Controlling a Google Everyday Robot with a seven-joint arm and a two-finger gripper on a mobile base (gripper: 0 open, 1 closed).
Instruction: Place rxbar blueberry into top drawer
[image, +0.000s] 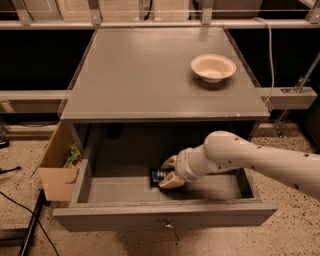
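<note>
The top drawer is pulled out, with its round knob at the centre of the front panel. The rxbar blueberry, in a dark navy wrapper with white lettering, sits low in the drawer, left of centre. My gripper reaches in from the right, with the white arm behind it. Its tan fingers are opening at the bar's right end, releasing it at or just above the drawer floor.
A cream bowl stands on the grey cabinet top at the right rear. An open cardboard box with green items sits on the floor against the drawer's left side. A black cable lies on the floor at lower left.
</note>
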